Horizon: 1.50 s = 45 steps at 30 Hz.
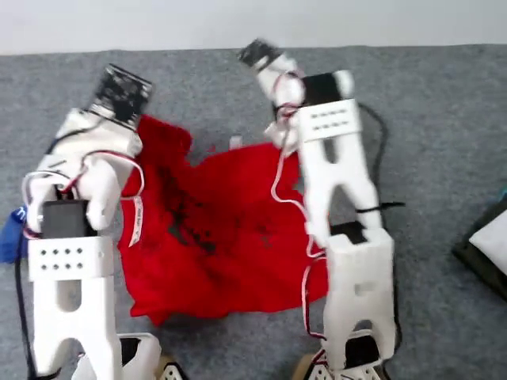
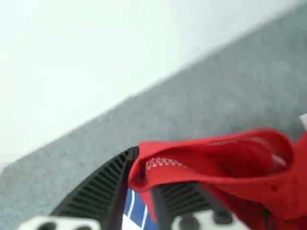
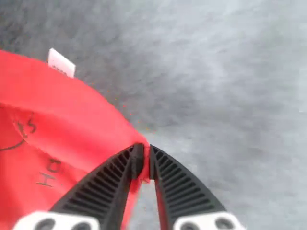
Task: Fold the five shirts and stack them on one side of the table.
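A red shirt (image 1: 222, 237) with dark print lies crumpled on the grey table between the two arms. At the shirt's far left corner, my left gripper (image 1: 142, 127) is shut on a stitched hem of the red shirt (image 2: 216, 158), which is lifted and draped over its black fingers (image 2: 100, 187). My right gripper (image 1: 279, 133) is at the shirt's far edge. In the right wrist view it (image 3: 143, 155) pinches the very edge of the red shirt (image 3: 62, 134), close to a small white tag (image 3: 61, 62).
A blue cloth (image 1: 9, 233) peeks out at the table's left edge beside the left arm. A dark object with a white piece on it (image 1: 487, 245) lies at the right edge. Grey table (image 1: 444, 119) stretches bare between the right arm and the dark object.
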Each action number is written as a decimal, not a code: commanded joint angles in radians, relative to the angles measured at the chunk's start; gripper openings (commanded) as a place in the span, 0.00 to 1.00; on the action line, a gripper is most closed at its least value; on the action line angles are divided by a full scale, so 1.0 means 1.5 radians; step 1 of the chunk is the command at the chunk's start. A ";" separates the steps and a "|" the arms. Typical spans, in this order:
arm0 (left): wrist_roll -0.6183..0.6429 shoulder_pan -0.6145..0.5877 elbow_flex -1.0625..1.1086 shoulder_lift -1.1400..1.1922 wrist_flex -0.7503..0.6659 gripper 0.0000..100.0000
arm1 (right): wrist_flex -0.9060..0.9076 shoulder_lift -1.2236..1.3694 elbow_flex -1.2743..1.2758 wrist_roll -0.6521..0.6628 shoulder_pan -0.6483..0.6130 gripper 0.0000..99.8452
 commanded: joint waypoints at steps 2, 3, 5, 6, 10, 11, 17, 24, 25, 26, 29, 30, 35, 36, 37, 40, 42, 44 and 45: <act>0.050 0.019 -0.157 -0.013 0.056 0.00 | 0.028 -0.175 -0.037 0.038 0.059 0.01; 0.053 0.027 -0.188 -0.013 0.072 0.00 | 0.029 -0.202 -0.037 0.045 0.070 0.01; 0.054 0.052 -0.256 -0.013 0.100 0.00 | 0.029 -0.259 -0.037 0.057 0.098 0.01; 0.055 0.068 -0.291 -0.013 0.115 0.00 | 0.029 -0.288 -0.036 0.062 0.112 0.01; 0.052 0.147 -0.425 -0.013 0.154 0.00 | 0.029 -0.406 -0.023 0.090 0.177 0.01; 0.051 0.167 -0.456 -0.013 0.163 0.00 | 0.029 -0.439 -0.012 0.099 0.190 0.01; -0.010 0.254 -0.614 -0.013 0.250 0.00 | 0.029 -0.661 0.077 0.168 0.261 0.01; -0.040 0.277 -0.743 -0.013 0.366 0.00 | 0.028 -0.901 0.205 0.231 0.322 0.01; -0.040 0.275 -0.760 -0.013 0.376 0.00 | 0.028 -0.928 0.217 0.239 0.330 0.01; -0.040 0.273 -0.775 -0.013 0.388 0.00 | 0.028 -0.956 0.230 0.245 0.338 0.01; -0.040 0.272 -0.825 -0.012 0.426 0.00 | 0.028 -1.029 0.261 0.269 0.365 0.01; -0.041 0.272 -0.841 -0.012 0.438 0.00 | 0.028 -1.049 0.267 0.277 0.373 0.01; -0.042 0.271 -0.895 -0.012 0.475 0.00 | 0.028 -1.119 0.275 0.310 0.407 0.01; -0.042 0.271 -0.898 -0.012 0.479 0.00 | 0.028 -1.125 0.275 0.310 0.411 0.01; -0.042 0.271 -0.898 -0.012 0.480 0.00 | 0.028 -1.126 0.275 0.310 0.414 0.01; -0.042 0.271 -0.894 -0.008 0.480 0.00 | 0.028 -1.119 0.282 0.308 0.415 0.01; -0.042 0.271 -0.890 -0.005 0.481 0.00 | 0.028 -1.114 0.307 0.307 0.415 0.01; -0.042 0.272 -0.854 -0.006 0.481 0.00 | 0.028 -1.115 0.348 0.306 0.415 0.01; -0.042 0.272 -0.829 -0.007 0.481 0.00 | 0.028 -1.118 0.369 0.306 0.415 0.01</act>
